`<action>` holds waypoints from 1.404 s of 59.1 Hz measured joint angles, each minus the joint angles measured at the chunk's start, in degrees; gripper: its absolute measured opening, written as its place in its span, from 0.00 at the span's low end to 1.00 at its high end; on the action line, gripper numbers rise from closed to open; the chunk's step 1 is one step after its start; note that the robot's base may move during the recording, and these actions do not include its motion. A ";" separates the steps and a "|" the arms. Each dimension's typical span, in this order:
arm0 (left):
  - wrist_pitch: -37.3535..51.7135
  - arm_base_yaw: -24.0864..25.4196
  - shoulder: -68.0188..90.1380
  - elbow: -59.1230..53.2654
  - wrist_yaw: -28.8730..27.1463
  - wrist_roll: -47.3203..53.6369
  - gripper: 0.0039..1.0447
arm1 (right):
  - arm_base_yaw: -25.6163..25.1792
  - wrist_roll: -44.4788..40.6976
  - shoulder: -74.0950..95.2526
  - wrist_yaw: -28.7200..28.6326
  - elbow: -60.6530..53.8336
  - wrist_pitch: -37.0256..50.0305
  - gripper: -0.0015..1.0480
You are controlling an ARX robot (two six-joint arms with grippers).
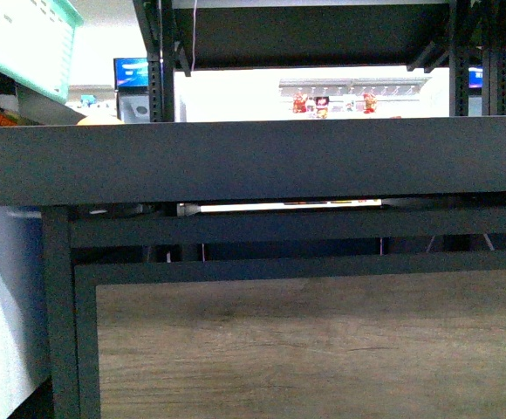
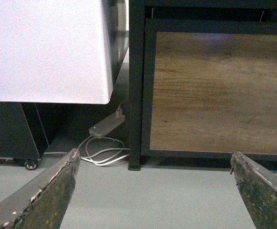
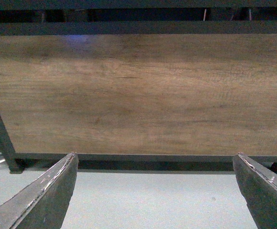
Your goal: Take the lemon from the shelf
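Black shelf (image 1: 253, 161) edge spans mid-frame w/ wood panel (image 1: 323, 349) below. Can't make out the lemon, only a yellow-orange sliver (image 1: 96, 120) upper left, unclear what. Left gripper (image 2: 154, 155) & right gripper (image 3: 155, 155) both spread wide, empty.

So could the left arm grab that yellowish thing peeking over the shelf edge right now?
Probably not yet: its jaws face the wood panel near the floor, well below the shelf's raised edge.

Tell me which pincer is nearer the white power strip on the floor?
Left. The left pincer points nearly at the power strip; the right pincer faces the wood panel, farther along the shelf.
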 joint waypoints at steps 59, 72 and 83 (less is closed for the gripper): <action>0.00 0.00 0.07 0.00 0.04 0.00 0.92 | 0.00 0.00 0.02 0.07 0.00 0.00 0.93; 0.00 0.00 0.04 0.00 0.00 0.00 0.92 | 0.00 0.00 0.04 0.00 0.00 0.00 0.93; 0.00 0.00 0.04 0.00 0.00 0.00 0.92 | 0.00 0.00 0.04 -0.02 0.00 -0.02 0.93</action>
